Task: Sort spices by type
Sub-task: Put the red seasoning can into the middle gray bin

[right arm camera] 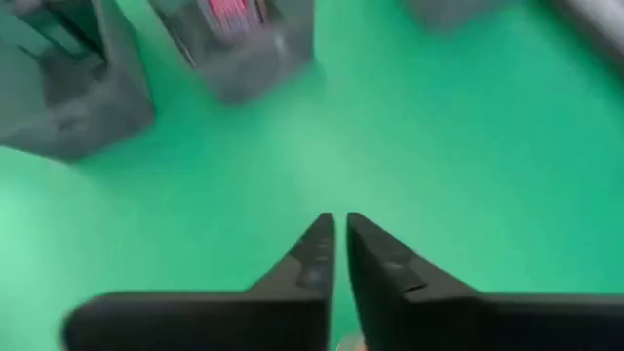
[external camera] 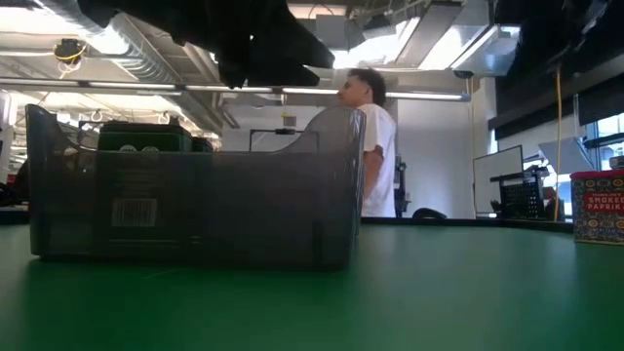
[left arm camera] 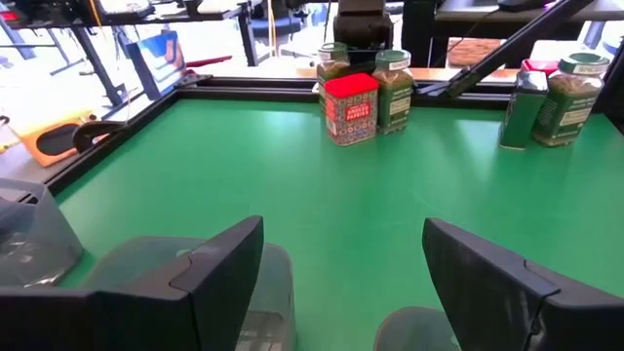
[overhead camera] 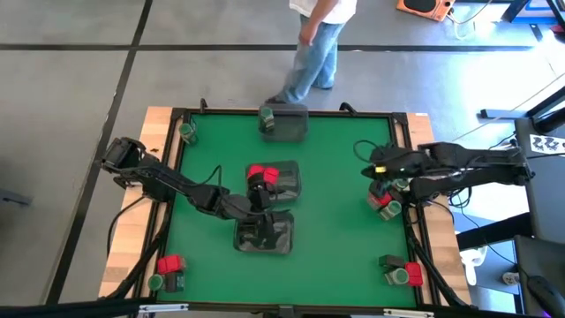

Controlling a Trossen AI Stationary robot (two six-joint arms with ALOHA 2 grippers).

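Note:
Three clear trays stand down the table's middle. The far tray holds a green-lidded jar, the middle tray red boxes, the near tray dark blocks. More spices stand in small groups: a red box with green jars by the right edge, others at the near-left, near-right and far-left corners. My left gripper hovers open between the middle and near trays, with nothing between its fingers. My right gripper hangs shut and empty over bare green table near the right edge.
A raised dark frame runs round the green table. A person stands beyond the far edge. In the low view the near tray fills the left half and a red paprika box stands at the right. Bare green lies between the trays and the right-edge spices.

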